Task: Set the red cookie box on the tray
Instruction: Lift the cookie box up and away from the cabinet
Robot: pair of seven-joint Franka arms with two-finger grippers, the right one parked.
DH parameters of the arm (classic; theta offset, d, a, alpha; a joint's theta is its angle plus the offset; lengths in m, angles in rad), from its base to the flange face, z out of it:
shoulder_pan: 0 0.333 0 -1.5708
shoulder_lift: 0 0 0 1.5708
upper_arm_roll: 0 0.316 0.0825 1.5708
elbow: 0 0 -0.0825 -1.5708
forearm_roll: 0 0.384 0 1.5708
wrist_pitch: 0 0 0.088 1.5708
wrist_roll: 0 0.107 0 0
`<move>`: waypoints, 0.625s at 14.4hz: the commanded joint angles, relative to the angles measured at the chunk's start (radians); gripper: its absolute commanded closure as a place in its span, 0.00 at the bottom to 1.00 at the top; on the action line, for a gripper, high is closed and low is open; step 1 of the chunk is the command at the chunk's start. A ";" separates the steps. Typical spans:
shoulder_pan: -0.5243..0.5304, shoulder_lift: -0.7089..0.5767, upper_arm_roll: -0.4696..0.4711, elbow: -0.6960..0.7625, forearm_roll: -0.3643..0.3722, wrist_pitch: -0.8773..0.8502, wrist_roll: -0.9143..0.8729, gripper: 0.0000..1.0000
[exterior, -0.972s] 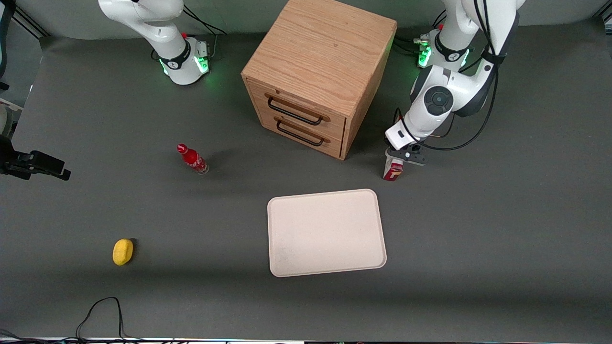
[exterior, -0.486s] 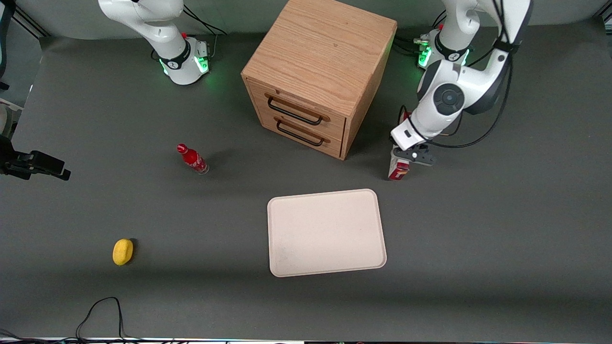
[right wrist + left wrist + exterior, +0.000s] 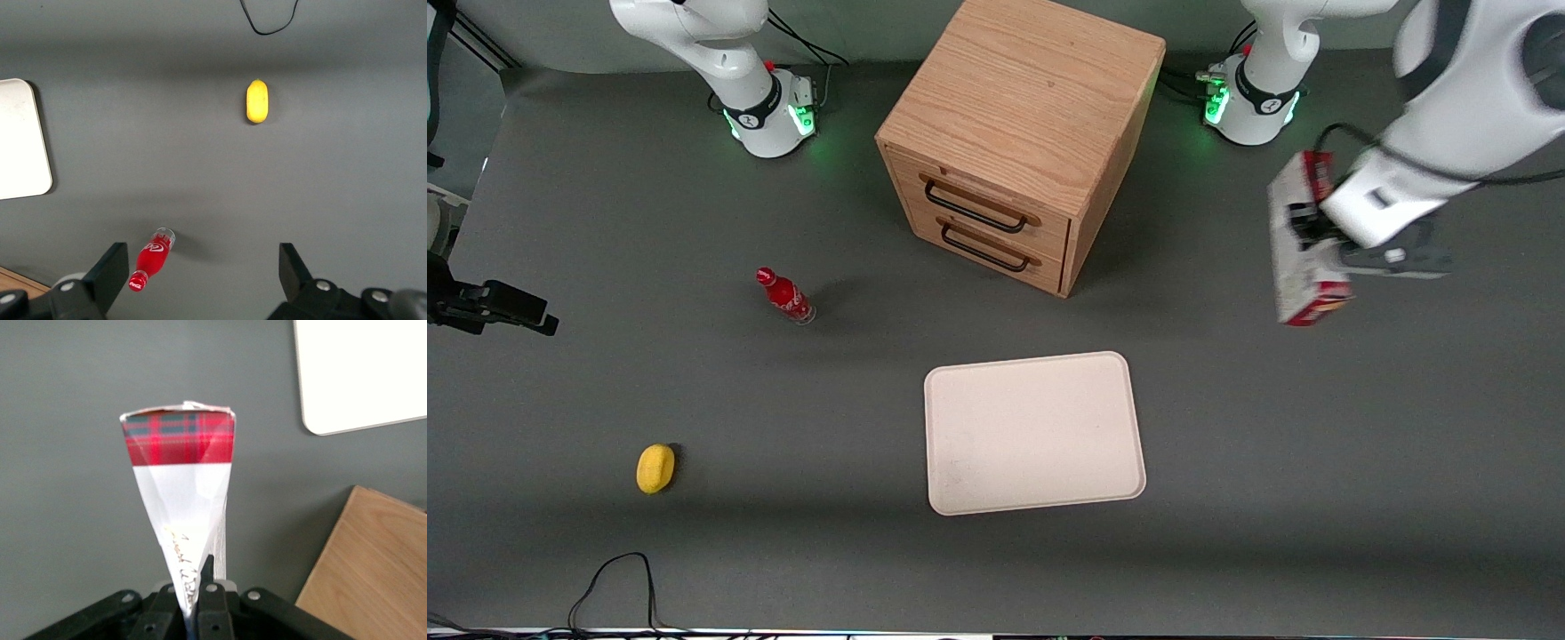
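Note:
The red cookie box (image 3: 1298,244) hangs high in the air, lifted off the table toward the working arm's end. My left gripper (image 3: 1316,244) is shut on it. In the left wrist view the box (image 3: 180,487) runs away from the camera, white with a red plaid end, and the gripper (image 3: 197,600) pinches its near edge. The cream-white tray (image 3: 1034,433) lies flat on the grey table, nearer the front camera than the held box; one rounded corner of the tray (image 3: 360,373) shows in the left wrist view.
A wooden drawer cabinet (image 3: 1018,133) with two handles stands at the table's middle, farther from the front camera than the tray. A small red bottle (image 3: 784,296) and a yellow lemon (image 3: 655,468) sit toward the parked arm's end. A black cable (image 3: 609,582) loops by the table's front edge.
The gripper has risen with the box, lifting it off the table beside the cabinet and carrying it toward the working arm's end. Tray, bottle and lemon have not moved.

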 commanded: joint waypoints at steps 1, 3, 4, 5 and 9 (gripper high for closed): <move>0.036 0.137 -0.014 0.320 0.038 -0.211 -0.004 1.00; 0.069 0.253 -0.015 0.512 0.038 -0.320 -0.002 1.00; 0.070 0.298 -0.015 0.572 0.037 -0.353 -0.002 1.00; 0.070 0.326 -0.017 0.610 0.035 -0.364 -0.002 1.00; 0.034 0.396 -0.026 0.646 0.032 -0.324 -0.040 1.00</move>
